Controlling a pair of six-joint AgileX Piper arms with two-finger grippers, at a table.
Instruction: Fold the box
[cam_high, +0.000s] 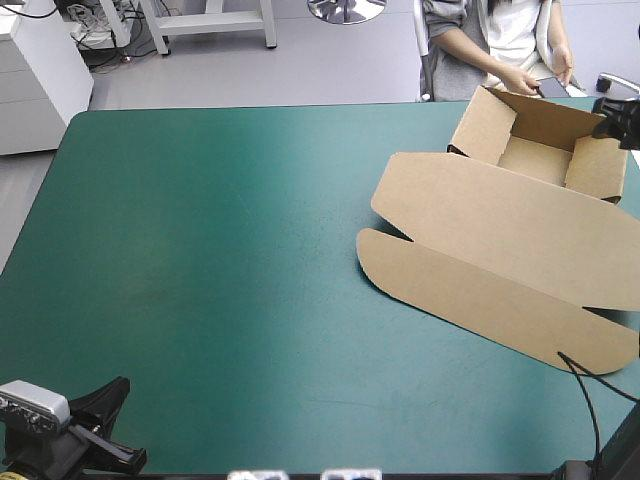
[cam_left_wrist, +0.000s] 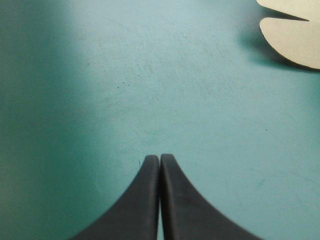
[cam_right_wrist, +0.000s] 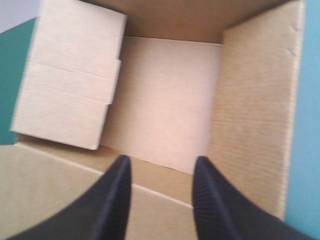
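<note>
Open tray: the brown board box (cam_high: 520, 190) sat by the teal-green table cover's (cam_high: 220, 260) far right corner.
Lid (cam_high: 500, 225) flat, flap (cam_high: 470, 290) round-cornered; left gripper (cam_left_wrist: 159, 159) pressed together over the cover, right gripper (cam_right_wrist: 161, 167) spread above the tray.

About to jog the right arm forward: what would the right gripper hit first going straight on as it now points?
The right gripper, fingers open, points into the box; it would likely meet the tray's floor first, between the raised walls. How far off is unclear.
</note>
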